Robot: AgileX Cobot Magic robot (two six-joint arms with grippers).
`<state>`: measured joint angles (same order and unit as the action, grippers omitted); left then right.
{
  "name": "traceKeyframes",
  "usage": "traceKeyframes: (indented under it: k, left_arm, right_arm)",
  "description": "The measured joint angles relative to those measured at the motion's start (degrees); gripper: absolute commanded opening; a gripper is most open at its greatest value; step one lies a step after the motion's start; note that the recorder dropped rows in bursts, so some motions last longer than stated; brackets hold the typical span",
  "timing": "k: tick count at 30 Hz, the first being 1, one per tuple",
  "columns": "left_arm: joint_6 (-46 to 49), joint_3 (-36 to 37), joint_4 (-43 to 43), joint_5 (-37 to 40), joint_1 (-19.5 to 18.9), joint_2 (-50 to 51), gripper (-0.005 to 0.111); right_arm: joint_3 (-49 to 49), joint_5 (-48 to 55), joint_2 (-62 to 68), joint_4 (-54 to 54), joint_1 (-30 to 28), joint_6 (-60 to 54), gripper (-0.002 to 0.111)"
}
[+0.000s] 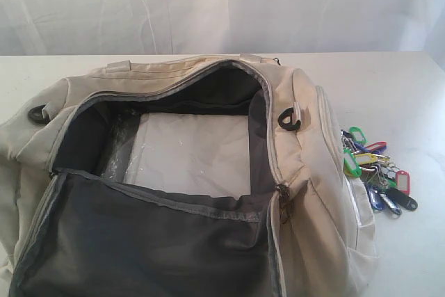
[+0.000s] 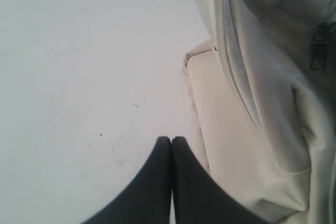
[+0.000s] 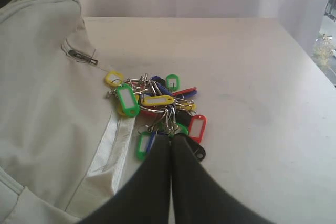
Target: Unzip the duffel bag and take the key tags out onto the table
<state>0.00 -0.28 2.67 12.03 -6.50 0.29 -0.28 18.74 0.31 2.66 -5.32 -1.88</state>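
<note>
The cream duffel bag (image 1: 316, 172) lies unzipped on the white table (image 1: 403, 88), its dark-lined flap folded toward the front. The bunch of coloured key tags (image 1: 372, 168) rests on the table against the bag's right end. Neither gripper shows in the exterior view. In the right wrist view my right gripper (image 3: 170, 137) is shut, its tips at the near edge of the key tags (image 3: 157, 100), beside the bag (image 3: 47, 87); nothing shows between its fingers. My left gripper (image 2: 171, 139) is shut and empty over bare table (image 2: 79, 77), next to the bag's side (image 2: 252, 145).
A pale flat sheet (image 1: 191, 151) lies on the bag's floor. A black D-ring (image 1: 288, 122) sits on the bag's right shoulder. A shiny webbing strap (image 3: 113, 145) runs along the bag near the tags. A white curtain hangs behind the table.
</note>
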Motion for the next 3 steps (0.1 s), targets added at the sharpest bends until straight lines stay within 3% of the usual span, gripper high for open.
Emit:
traceKeyframes:
  k: [3]
  left_arm:
    - [0.0, 0.0, 0.0, 0.0, 0.0, 0.0, 0.0]
  right_arm:
    - [0.0, 0.0, 0.0, 0.0, 0.0, 0.0, 0.0]
